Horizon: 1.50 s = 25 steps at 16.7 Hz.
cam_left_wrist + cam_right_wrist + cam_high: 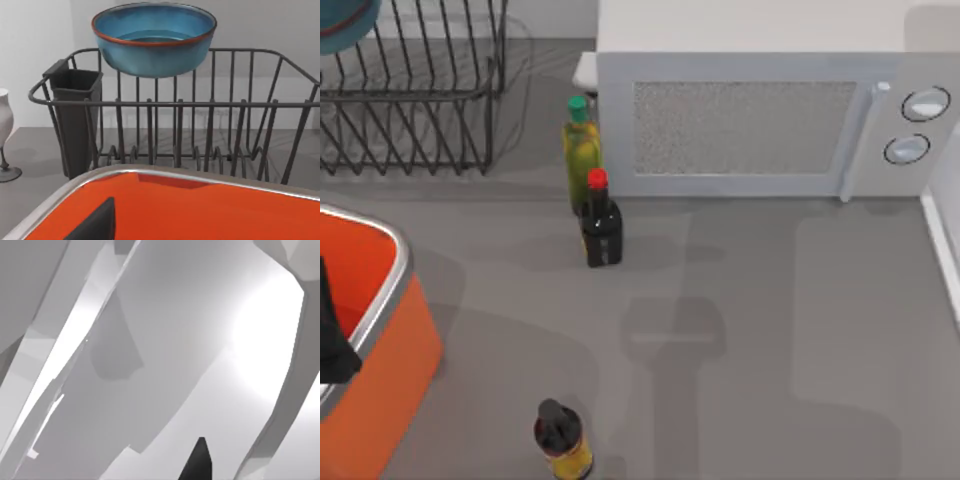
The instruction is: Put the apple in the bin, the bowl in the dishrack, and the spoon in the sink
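Note:
The blue bowl [154, 42] with its reddish rim sits upright high at the far side of the dark wire dishrack [175, 130], and its edge shows at the top left corner [340, 25] over the dishrack [410, 90]. The orange bin [370, 330] with a silver rim stands at the table's left edge. My left gripper [332, 335] hangs over the bin [200, 210], a dark tip of it [95, 225] above the orange inside. A dark tip of my right gripper [197, 462] shows against pale grey surfaces. The apple and the spoon are out of view; the sink's pale rim shows at the right edge.
A white microwave [760, 110] fills the back right. A green-capped oil bottle [582, 150] and a red-capped dark bottle [601, 225] stand before it, a black-capped bottle [563, 440] near the front. A dark utensil holder [75, 120] hangs on the rack; a white goblet [4, 135] stands beside.

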{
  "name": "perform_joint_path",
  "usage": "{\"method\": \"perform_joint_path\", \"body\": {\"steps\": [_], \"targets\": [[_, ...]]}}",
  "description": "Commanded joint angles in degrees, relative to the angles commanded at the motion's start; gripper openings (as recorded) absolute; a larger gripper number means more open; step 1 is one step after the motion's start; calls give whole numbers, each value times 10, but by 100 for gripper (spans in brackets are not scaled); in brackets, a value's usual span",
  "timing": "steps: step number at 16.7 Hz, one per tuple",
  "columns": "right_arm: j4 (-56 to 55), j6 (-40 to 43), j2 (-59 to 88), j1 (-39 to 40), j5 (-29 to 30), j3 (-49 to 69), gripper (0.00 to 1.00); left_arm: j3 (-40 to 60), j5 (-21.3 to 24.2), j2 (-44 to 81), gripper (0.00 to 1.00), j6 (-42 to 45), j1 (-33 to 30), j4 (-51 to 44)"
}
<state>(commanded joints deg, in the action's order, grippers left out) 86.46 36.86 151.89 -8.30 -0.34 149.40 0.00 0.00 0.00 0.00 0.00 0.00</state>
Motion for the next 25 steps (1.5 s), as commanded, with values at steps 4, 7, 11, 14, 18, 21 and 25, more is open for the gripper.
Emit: {"method": "perform_joint_path", "body": {"steps": [4,7,11,14,18,21,25], "targets": [[-59,2,-24,-1,0,-80,0,0,0,0,100,0,0,0],[-64,2,-26,-1,0,-86,0,0,0,0,100,0,0,0],[-64,2,-26,-1,0,-86,23,0,0,0,100,0,0,0],[-64,2,-26,-1,0,-86,45,0,0,0,100,0,0,0],[-64,2,-26,-1,0,-86,75,0,0,0,100,0,0,0],[-64,2,-26,-1,0,-86,98,0,0,0,100,0,0,0],[-64,2,-26,-1,0,-86,100,0,0,0,100,0,0,0]]}}
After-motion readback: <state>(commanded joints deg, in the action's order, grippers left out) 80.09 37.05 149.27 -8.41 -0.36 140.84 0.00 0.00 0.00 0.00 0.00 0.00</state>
